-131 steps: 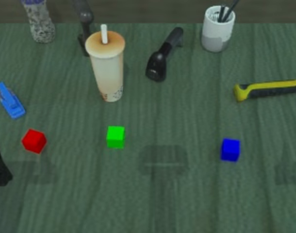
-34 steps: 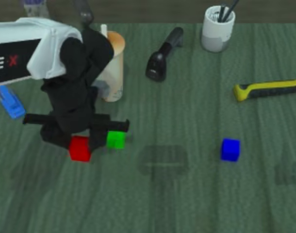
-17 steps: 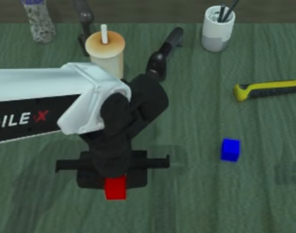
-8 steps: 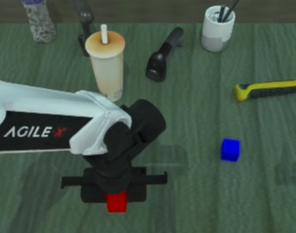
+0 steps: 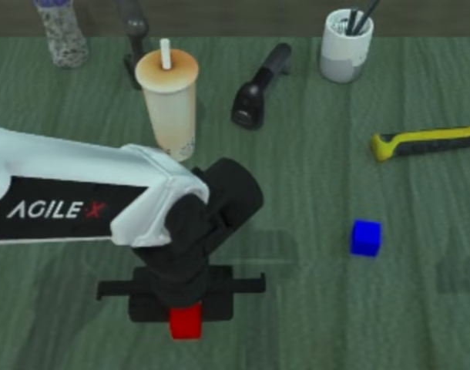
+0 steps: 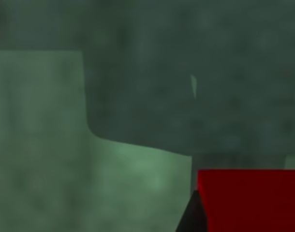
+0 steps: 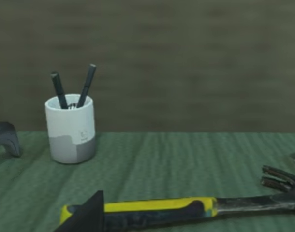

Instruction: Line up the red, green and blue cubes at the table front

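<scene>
My left gripper (image 5: 186,320) is near the table's (image 5: 320,331) front edge, left of centre, shut on the red cube (image 5: 186,324). In the left wrist view the red cube (image 6: 249,200) fills the corner beside one dark fingertip (image 6: 190,221), close above the green surface. The blue cube (image 5: 366,237) sits alone to the right of centre. The green cube is hidden under my left arm. My right arm is outside the top view; only a dark tip of its gripper (image 7: 87,216) shows in the right wrist view.
A tall cup with a straw (image 5: 169,104), a black handheld scanner (image 5: 258,86) and a white pen pot (image 5: 346,46) stand along the back. A yellow-handled hammer (image 5: 428,141) lies at the right. A speckled bottle (image 5: 62,35) is at the back left.
My left arm took the red cube from the left side and carried it to the front, left of centre. Over the last half second it has barely moved.
</scene>
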Robot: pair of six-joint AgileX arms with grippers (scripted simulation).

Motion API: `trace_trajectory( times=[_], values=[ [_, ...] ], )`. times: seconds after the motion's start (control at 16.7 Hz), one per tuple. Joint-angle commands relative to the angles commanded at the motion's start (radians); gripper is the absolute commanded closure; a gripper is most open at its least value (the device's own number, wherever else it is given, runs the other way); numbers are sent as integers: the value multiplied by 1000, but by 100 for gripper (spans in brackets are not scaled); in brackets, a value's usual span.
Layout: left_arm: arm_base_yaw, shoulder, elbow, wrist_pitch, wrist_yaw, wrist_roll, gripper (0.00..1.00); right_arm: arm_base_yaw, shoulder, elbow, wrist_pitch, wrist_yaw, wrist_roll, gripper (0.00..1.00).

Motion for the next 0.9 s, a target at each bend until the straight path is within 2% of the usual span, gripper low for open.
trace_trajectory(
  times=[0.36,0.9],
  values=[
    [0,0,0,0,0,0,2,0,0,0,0,0,0,0],
    [0,-1,0,0,0,0,0,0,0,0,0,0,0,0]
  ],
)
